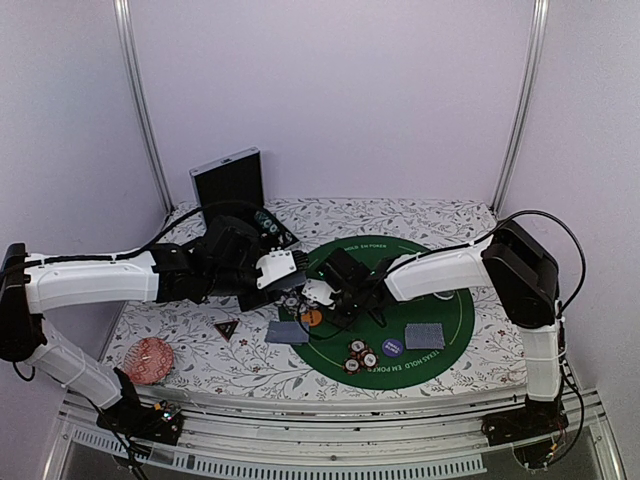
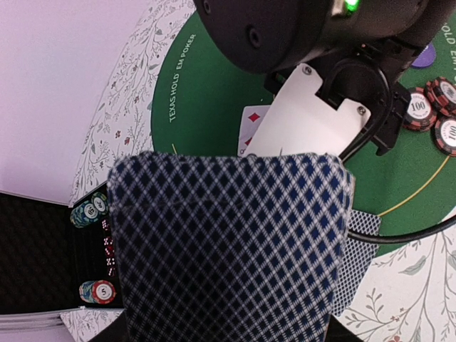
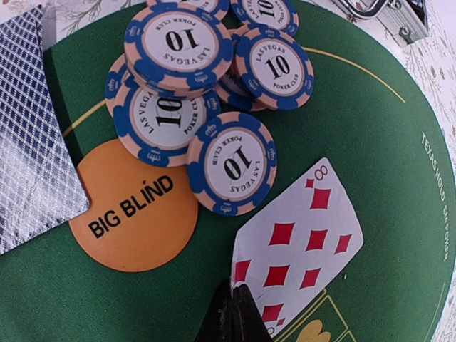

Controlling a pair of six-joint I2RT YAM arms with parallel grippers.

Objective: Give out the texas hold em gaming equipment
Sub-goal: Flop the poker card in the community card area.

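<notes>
Top external view shows both arms meeting over the green mat; I judge that the step in hand is dealing one card from the deck. To do it well, the right arm should draw the card away low and slowly, clear of the chips, and let go only when it lies flat. The left gripper grasps the deck of cards. The right gripper is clenched on the lower corner of the eight of diamonds, face up, just beside the blue chips and near the orange button.
</notes>
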